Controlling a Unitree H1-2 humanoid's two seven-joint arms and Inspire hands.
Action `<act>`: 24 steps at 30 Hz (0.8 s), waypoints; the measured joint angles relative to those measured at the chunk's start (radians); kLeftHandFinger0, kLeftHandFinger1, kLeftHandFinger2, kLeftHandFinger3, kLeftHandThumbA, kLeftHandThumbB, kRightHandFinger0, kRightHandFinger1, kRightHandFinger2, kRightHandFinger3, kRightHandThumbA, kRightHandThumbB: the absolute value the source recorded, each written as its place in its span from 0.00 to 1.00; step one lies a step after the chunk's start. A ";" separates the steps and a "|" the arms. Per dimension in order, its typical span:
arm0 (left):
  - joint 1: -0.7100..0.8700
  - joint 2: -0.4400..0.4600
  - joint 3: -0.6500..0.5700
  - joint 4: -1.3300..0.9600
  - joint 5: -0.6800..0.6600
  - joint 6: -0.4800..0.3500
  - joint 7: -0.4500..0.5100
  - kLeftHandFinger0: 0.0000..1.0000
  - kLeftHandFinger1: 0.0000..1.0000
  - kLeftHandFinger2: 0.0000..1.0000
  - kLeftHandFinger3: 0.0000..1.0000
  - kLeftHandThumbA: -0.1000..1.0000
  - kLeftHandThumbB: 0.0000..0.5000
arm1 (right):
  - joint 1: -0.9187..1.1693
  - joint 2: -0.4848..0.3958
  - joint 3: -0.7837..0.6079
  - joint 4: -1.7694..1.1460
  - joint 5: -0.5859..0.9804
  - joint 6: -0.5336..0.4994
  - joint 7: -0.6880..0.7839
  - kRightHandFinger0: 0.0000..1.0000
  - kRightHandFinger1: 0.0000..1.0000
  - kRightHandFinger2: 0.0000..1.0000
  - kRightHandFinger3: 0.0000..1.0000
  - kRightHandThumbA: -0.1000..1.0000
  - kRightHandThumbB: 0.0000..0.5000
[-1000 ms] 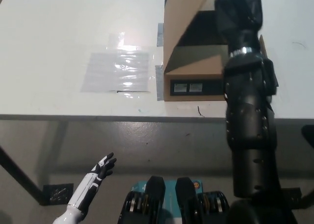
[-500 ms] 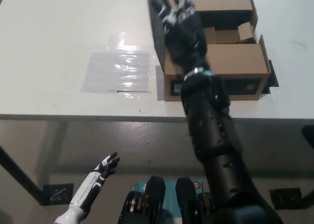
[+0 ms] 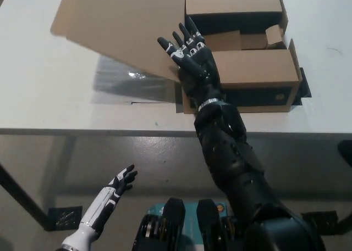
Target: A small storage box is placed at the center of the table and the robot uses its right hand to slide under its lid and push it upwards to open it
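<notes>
Cardboard is what you are dealing with: the storage box (image 3: 242, 70) sits on the white table (image 3: 49, 108) directly beyond and to the right of your right hand (image 3: 190, 56), and its lid (image 3: 124, 28) is swung out to the left of that hand, hanging tilted above a clear plastic sheet (image 3: 126, 86) on the tabletop. Your right hand is spread flat, fingers apart and grasping nothing, with the fingers (image 3: 176, 45) over the lid's fold at the left side of the box.

Expect the lid to be light and fairly stiff, though thin enough to bow if you press mid-panel. It will likely pivot freely on its fold, so a flat push from below with the backs of the fingers should serve better than any pinch. The box itself looks light enough to slide on the smooth table; dark tape patches at its corners (image 3: 303, 89) seem to anchor it.

Your left hand (image 3: 122, 182) rests low, below the table edge, loosely spread and empty.
</notes>
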 measured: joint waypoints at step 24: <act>-0.024 0.000 -0.006 0.002 0.019 0.010 -0.010 1.00 1.00 1.00 1.00 1.00 1.00 | -0.063 -0.108 0.384 0.011 -0.332 0.028 -0.047 1.00 1.00 1.00 1.00 1.00 0.76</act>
